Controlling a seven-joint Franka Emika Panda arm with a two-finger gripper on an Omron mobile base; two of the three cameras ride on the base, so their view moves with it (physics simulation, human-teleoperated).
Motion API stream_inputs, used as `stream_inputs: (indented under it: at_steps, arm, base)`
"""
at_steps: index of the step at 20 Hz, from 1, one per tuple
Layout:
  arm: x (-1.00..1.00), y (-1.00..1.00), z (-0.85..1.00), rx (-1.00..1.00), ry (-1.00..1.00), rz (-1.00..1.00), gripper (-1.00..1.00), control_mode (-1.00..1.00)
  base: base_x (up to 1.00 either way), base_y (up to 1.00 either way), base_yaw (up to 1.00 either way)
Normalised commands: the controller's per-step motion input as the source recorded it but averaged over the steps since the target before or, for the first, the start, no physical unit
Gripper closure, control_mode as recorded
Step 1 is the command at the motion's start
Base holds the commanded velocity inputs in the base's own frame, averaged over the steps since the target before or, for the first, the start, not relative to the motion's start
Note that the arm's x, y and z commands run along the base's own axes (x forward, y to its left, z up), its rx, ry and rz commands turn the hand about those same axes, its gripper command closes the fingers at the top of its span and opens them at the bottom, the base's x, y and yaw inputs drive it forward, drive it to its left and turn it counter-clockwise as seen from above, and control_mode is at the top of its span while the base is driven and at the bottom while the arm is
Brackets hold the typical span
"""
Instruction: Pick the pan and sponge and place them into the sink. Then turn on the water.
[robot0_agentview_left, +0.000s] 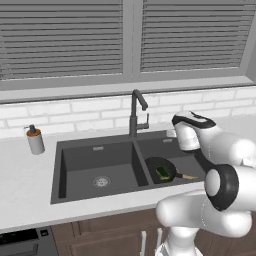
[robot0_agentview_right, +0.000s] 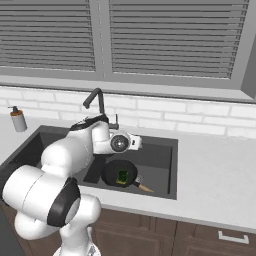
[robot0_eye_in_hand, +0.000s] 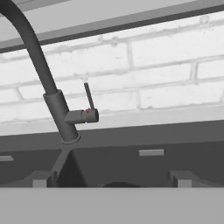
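You've got the pan (robot0_agentview_left: 161, 168) in the right basin of the sink (robot0_agentview_left: 80, 165), toward its front, handle pointing right. The sponge (robot0_agentview_left: 163, 173) lies inside the pan, green with a yellow face. Your gripper (robot0_eye_in_hand: 112, 178) hangs over the right basin, aimed at the faucet (robot0_agentview_left: 135, 114) on the sink's back edge; fingers (robot0_eye_in_hand: 41, 179) are spread wide, pinching nothing. In the hand view the faucet's lever (robot0_eye_in_hand: 89, 97) stands upright, above and between the fingertips, well apart from them. Pan and sponge sit below the gripper, not touching it. A soap bottle (robot0_agentview_left: 34, 140) stands on the worktop just left of the sink.
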Motion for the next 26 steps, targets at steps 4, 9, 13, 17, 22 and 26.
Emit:
stream_inputs:
  at_steps: [4,9,13,17,22,26]
  arm:
    - [0.0,0.01,0.0,0.0,-0.05,0.0,-1.0,-1.0]
    - [0.0,0.02,0.0,0.0,-0.05,0.0,-1.0,-1.0]
    - [0.0,0.03,0.0,0.0,-0.05,0.0,-1.0,-1.0]
    - [0.0,0.0,0.0,0.0,-0.07,0.0,-1.0,-1.0]
    - [0.11,0.05,0.0,0.0,-0.07,0.0,-1.0,-1.0]
    - [0.34,0.2,0.0,0.0,-0.06,0.0,-1.0,-1.0]
  base:
    - [0.0,0.0,0.0]
    - [0.0,0.0,0.0]
    - [0.0,0.0,0.0]
    - [0.0,0.0,0.0]
    - [0.0,0.0,0.0]
    - [0.0,0.0,0.0]
